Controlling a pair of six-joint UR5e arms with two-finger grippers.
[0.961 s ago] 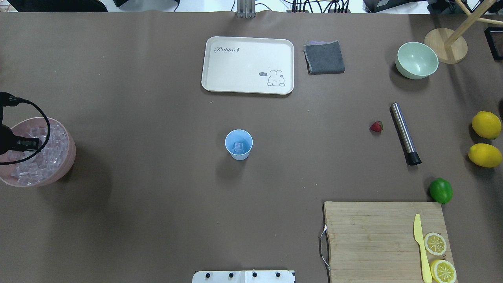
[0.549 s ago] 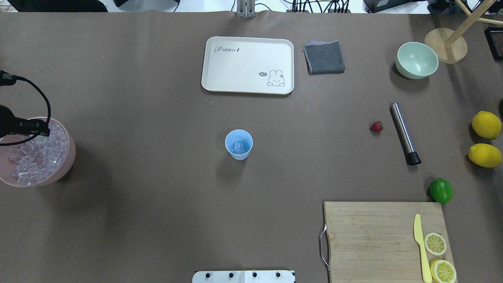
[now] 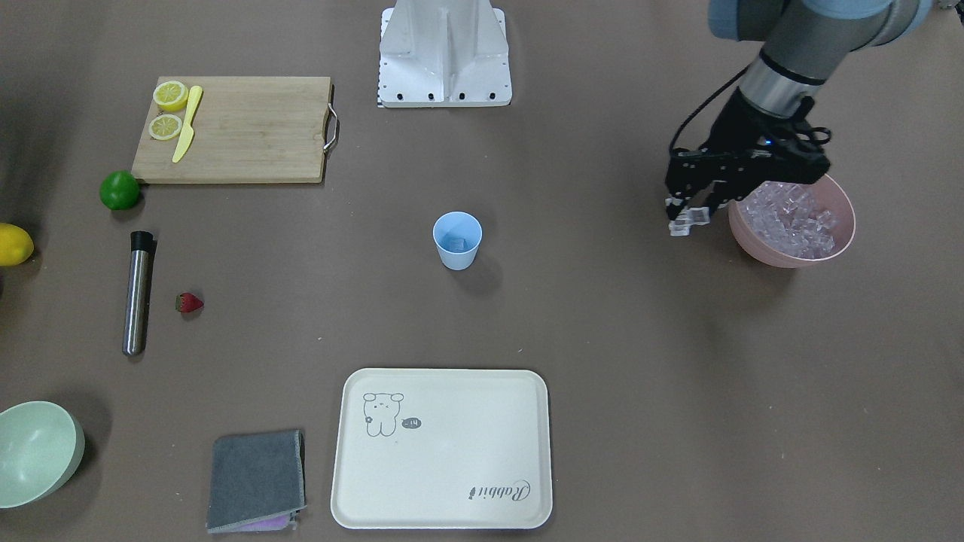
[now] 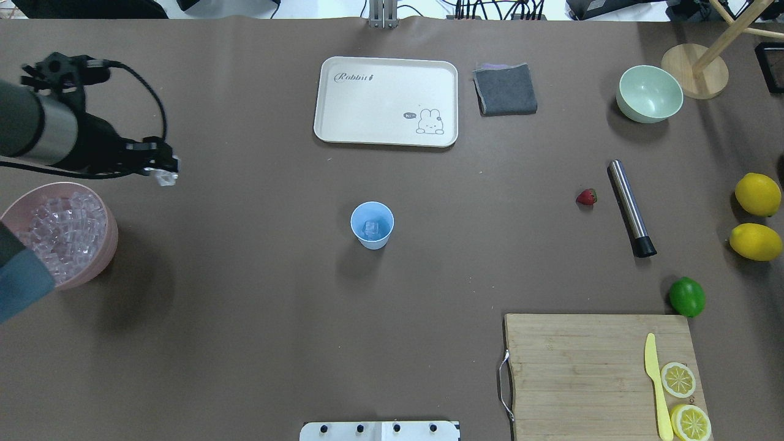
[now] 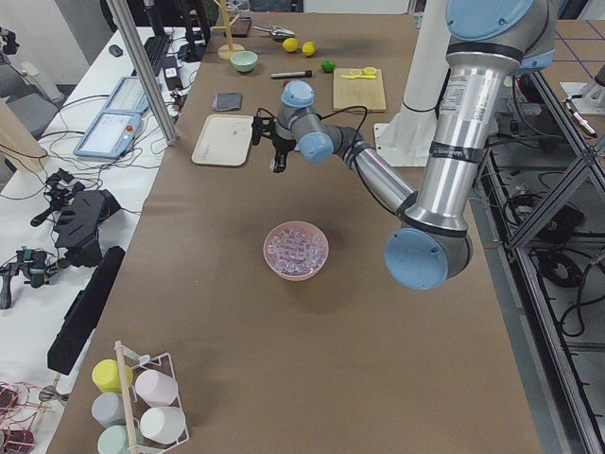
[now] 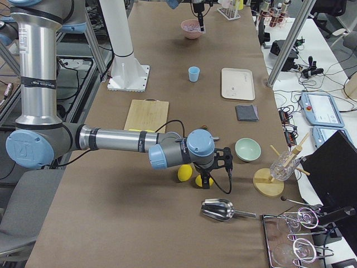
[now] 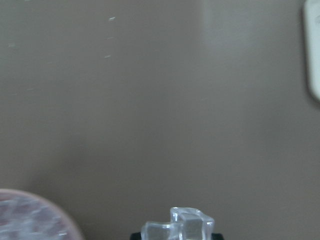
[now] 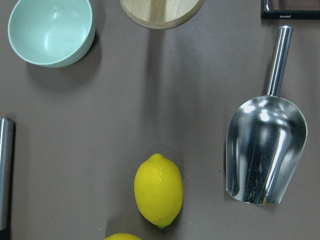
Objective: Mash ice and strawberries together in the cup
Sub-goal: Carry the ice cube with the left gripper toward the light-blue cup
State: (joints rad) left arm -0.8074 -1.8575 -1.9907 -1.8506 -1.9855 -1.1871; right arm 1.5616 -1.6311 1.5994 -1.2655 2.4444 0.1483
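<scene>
The light blue cup (image 4: 372,225) stands upright mid-table, also in the front view (image 3: 457,239), with clear ice (image 4: 371,229) in its bottom. My left gripper (image 4: 164,174) is shut on a small clump of clear ice cubes (image 7: 177,227) and holds it above the bare table, between the pink bowl (image 4: 112,242) full of ice and the cup. It also shows in the front view (image 3: 687,222). The red strawberry (image 4: 586,196) lies far right beside the steel muddler (image 4: 631,208). My right gripper (image 6: 207,180) hovers over the lemons; I cannot tell whether it is open or shut.
A cream tray (image 4: 386,101) and a grey cloth (image 4: 505,90) lie at the back. A pale green bowl (image 4: 649,93), a lime (image 4: 686,297), two lemons (image 4: 757,195) and a cutting board (image 4: 582,367) with a knife are on the right. A steel scoop (image 8: 265,150) lies beyond them.
My left gripper has risen from the pink bowl of ice and moved away from it towards the table's middle, with ice held between its fingers.
</scene>
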